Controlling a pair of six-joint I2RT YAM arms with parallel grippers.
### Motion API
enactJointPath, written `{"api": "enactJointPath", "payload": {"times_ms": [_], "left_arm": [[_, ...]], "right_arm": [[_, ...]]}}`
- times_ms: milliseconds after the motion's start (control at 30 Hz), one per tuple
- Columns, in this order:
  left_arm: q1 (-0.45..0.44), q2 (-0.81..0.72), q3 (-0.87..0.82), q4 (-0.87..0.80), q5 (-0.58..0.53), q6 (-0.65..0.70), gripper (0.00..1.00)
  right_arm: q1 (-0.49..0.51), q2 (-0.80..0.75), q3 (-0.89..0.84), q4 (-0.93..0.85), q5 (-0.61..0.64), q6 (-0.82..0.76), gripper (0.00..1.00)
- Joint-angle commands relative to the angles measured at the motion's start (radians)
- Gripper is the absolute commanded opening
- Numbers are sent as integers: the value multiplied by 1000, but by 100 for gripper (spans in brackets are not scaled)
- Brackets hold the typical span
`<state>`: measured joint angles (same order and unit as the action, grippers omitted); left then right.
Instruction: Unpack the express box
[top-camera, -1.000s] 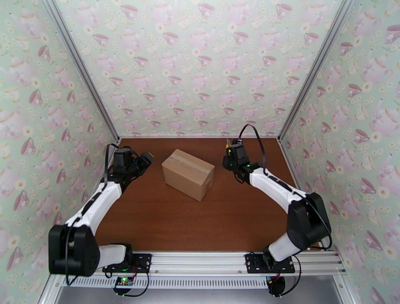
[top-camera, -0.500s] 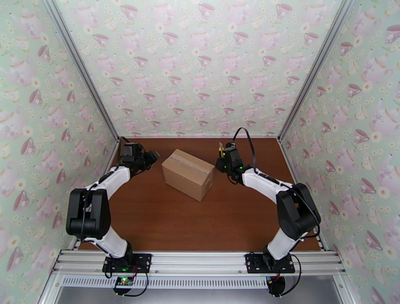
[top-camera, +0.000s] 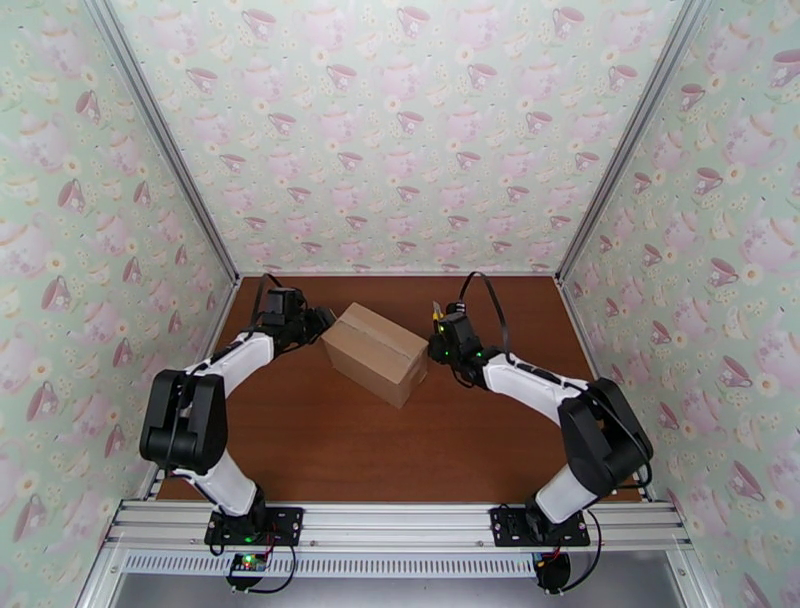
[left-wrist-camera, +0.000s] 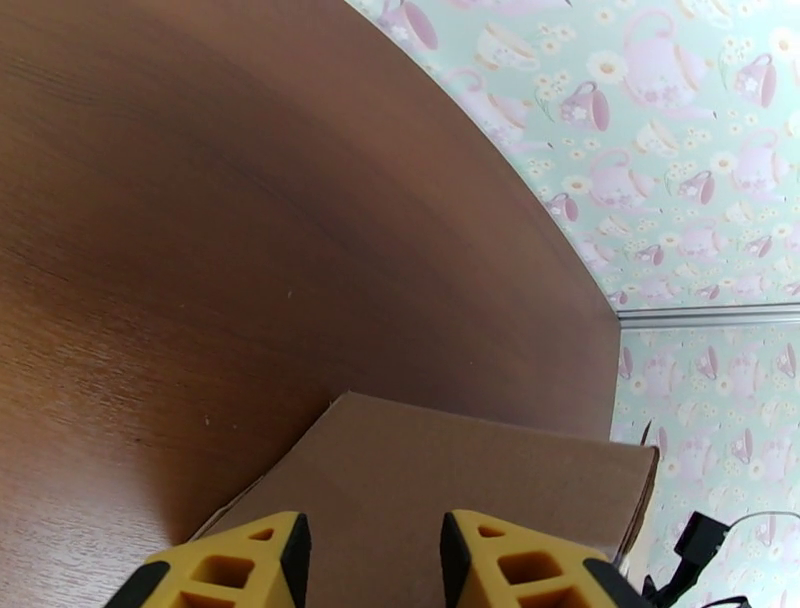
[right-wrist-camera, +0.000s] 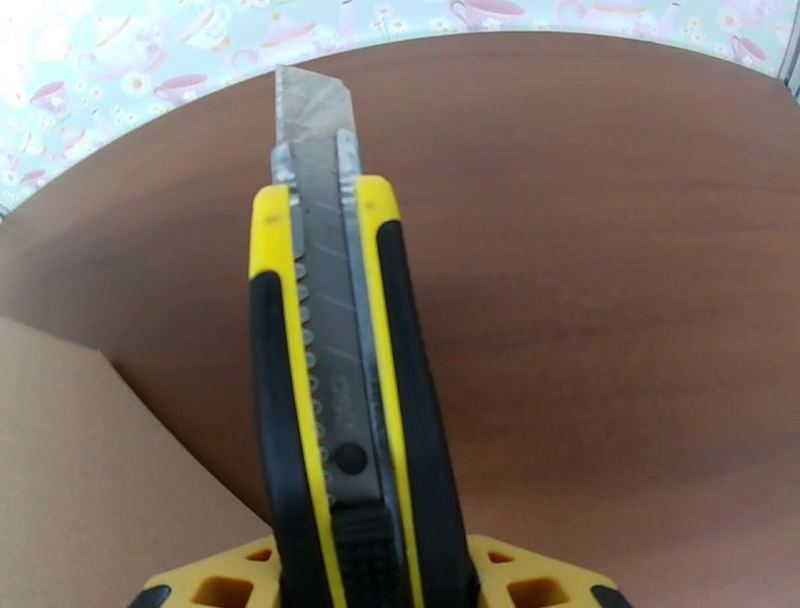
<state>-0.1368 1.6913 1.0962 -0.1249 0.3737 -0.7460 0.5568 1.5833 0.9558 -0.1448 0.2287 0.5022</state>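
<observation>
the left gripper (left-wrist-camera: 372, 535) has its fingers apart, nothing between them; the express box (left-wrist-camera: 470, 470) sits closed just ahead of their tips on the brown table (left-wrist-camera: 180, 200); the right gripper (right-wrist-camera: 372, 582) clamps a yellow-and-black utility knife (right-wrist-camera: 345, 400), blade out beyond its fingers; the box lies near, left of that blade

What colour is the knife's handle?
The utility knife is yellow and black; right wrist view shows it best.

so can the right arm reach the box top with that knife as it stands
Probably yes. The right gripper holds the utility knife, blade out, just off the right end of the cardboard box, nothing between them. The left gripper is at the opposite end.
</observation>
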Motion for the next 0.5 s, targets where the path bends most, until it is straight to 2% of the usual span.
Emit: {"api": "enactJointPath", "payload": {"times_ms": [0,267,467], "left_arm": [[-42,41,29,-21,12,31,41],[-73,52,39,-14,0,31,41],[-60,6,68,-58,-59,60,41]], "right_arm": [[41,-75,-40,33,10,47,0],[71,-203,-155,-10,50,110,0],[71,-268,-137,-167,109,108,0]]}}
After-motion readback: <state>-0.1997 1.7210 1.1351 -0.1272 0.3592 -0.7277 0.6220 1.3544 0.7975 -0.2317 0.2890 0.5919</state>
